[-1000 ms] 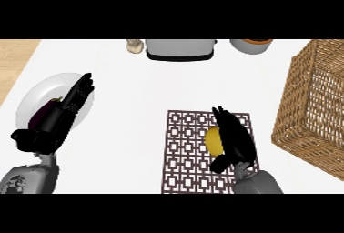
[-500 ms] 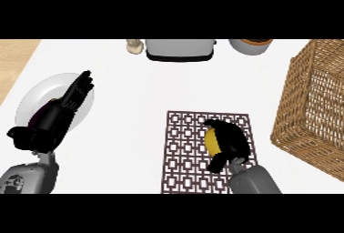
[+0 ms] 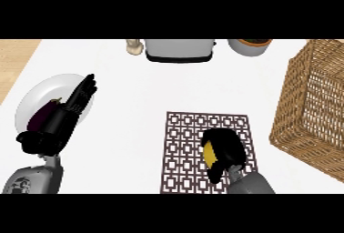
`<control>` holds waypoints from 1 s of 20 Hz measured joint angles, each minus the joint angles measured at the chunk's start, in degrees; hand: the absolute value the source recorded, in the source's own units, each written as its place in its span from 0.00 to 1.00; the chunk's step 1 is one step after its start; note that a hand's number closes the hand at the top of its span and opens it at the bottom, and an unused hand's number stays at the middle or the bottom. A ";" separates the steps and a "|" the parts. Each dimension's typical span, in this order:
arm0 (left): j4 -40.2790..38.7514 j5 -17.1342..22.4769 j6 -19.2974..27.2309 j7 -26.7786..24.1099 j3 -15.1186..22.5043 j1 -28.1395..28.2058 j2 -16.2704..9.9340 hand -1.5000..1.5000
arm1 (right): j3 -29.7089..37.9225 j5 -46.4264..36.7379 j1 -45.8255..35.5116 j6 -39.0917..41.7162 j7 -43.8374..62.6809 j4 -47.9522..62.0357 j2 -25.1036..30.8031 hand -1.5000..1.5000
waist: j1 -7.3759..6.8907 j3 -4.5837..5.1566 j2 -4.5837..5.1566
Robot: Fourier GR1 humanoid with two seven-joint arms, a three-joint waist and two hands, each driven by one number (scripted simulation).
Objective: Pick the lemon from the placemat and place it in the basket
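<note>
The yellow lemon [image 3: 210, 154] lies on the dark lattice placemat [image 3: 191, 136], mostly covered by my right hand [image 3: 225, 146], whose fingers are curled round it from above and the right. Only a yellow strip of the fruit shows at the hand's left side. The wicker basket [image 3: 312, 102] stands at the right edge, just beyond the placemat. My left hand [image 3: 70, 107] rests open at the left, fingers straight and pointing up, over the white plate.
A white plate [image 3: 40, 98] with a dark purple eggplant [image 3: 42, 114] sits at the left under my left hand. Along the back edge stand a grey toaster [image 3: 180, 49], a small beige shaker [image 3: 134, 45] and a grey pot [image 3: 250, 45].
My right hand has drawn back toward me and curled tighter over the lemon, hiding more of it. The left hand has barely shifted.
</note>
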State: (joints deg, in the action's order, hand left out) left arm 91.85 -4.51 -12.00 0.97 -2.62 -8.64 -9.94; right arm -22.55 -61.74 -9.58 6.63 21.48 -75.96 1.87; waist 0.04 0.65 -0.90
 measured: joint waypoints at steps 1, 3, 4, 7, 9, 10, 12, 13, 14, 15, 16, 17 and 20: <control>-1.00 0.11 -0.18 -0.37 -0.43 -0.57 -0.19 0.50 | -0.02 -0.36 0.56 0.19 0.04 -0.79 0.61 1.00 | 0.05 -0.07 0.06; -1.77 0.76 -0.97 -0.52 -1.38 -1.15 -0.97 0.50 | -0.43 -1.29 3.55 -0.13 1.28 -4.02 1.63 1.00 | 0.18 -0.25 0.23; -1.58 0.65 -0.77 -0.37 -1.37 -0.94 -0.79 0.50 | -0.25 -1.60 4.98 -0.59 1.94 -5.38 2.10 1.00 | 0.19 -0.33 0.29; -1.92 0.16 -0.41 -0.34 -1.26 -1.27 -0.45 0.50 | 0.73 -2.21 8.72 -1.29 3.07 -9.08 4.13 1.00 | 0.25 -0.50 0.50; -1.99 -0.34 -0.11 -0.30 -0.73 -1.32 0.17 0.50 | 0.78 -3.33 9.89 -2.42 4.20 -10.69 4.03 1.00 | 0.22 -0.56 0.64; -1.59 -0.26 -0.30 -0.32 -0.75 -0.74 0.19 0.50 | 0.58 -3.78 11.09 -2.96 4.41 -12.07 4.30 1.00 | 0.20 -0.58 0.69; -1.99 0.15 -0.95 -0.36 -1.46 -1.13 -0.40 0.50 | 0.61 -4.03 12.84 -3.73 4.46 -14.84 4.73 1.00 | 0.21 -0.60 0.75; -1.86 0.30 -1.00 -0.04 -1.62 -1.38 -0.41 0.50 | 0.40 -4.06 14.03 -4.84 4.36 -15.78 4.51 1.00 | 0.21 -0.61 0.76; -1.85 0.45 -1.10 -0.25 -1.91 -1.45 -0.57 0.50 | -0.03 -3.83 15.08 -5.19 4.51 -17.63 4.15 1.00 | 0.25 -0.62 0.78; -1.61 0.56 -1.16 -0.26 -1.92 -1.16 -0.49 0.50 | 0.37 -2.79 14.94 -5.53 4.57 -18.35 3.20 1.00 | 0.20 -0.63 0.79; -1.86 0.58 -1.15 -0.40 -2.04 -1.22 -0.49 0.50 | 0.45 -1.57 15.74 -5.94 4.31 -20.13 2.59 1.00 | 0.29 -0.64 0.79; -1.59 0.01 -0.77 -0.76 -1.48 -0.59 0.00 0.50 | 0.51 -0.33 16.53 -6.34 3.96 -21.99 2.08 1.00 | 0.34 -0.65 0.77; -1.52 0.16 -1.13 -0.69 -1.68 -0.56 -0.37 0.50 | 0.60 3.68 17.94 -8.92 2.62 -28.26 0.44 1.00 | 0.59 -0.67 0.68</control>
State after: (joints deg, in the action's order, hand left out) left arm 90.33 -4.35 -13.13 0.28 -4.30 -9.21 -10.30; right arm -21.95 -58.06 8.36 -2.29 24.10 -104.22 2.31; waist 0.62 -0.02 -0.23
